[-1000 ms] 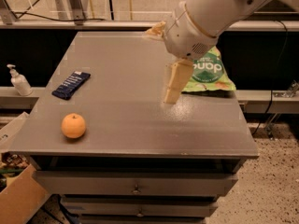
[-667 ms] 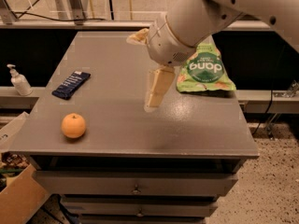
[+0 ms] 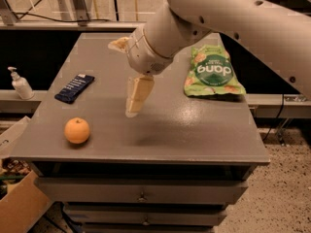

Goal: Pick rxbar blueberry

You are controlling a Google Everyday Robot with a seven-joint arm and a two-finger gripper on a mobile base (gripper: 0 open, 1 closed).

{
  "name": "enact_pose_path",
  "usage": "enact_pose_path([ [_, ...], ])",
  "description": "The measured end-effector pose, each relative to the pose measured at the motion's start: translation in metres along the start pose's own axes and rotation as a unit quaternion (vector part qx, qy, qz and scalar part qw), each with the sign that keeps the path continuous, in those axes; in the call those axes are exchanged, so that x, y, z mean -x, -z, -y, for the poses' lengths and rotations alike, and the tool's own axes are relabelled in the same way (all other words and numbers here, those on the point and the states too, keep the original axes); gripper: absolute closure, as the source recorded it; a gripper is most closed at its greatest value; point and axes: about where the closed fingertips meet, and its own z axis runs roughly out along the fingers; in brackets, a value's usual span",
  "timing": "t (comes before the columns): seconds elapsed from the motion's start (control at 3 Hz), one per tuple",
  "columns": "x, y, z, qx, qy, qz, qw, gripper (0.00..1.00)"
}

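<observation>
The rxbar blueberry (image 3: 75, 88) is a flat dark navy bar with white text, lying on the left side of the grey table (image 3: 194, 125). My gripper (image 3: 136, 98) hangs from the big white arm above the table's middle, pointing down. It is to the right of the bar, well apart from it, and holds nothing that I can see.
A round orange fruit (image 3: 77, 130) sits near the front left edge. A green snack bag (image 3: 212, 72) lies at the right. A white pump bottle (image 3: 19, 83) stands on a ledge left of the table. A cardboard box (image 3: 19, 208) is on the floor at lower left.
The arm and gripper have moved left across the table, from beside the green bag towards the middle. The bar, orange and bag have not moved.
</observation>
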Motion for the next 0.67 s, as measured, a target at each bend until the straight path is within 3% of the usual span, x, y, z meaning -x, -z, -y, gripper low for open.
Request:
enact_pose_path([
  [0.33,0.0206,-0.0516,0.0234,0.001,0.015,0.020,0.9997,0.00],
  [0.67,0.0214,-0.0516,0.0233,0.001,0.016,0.021,0.9996,0.00],
])
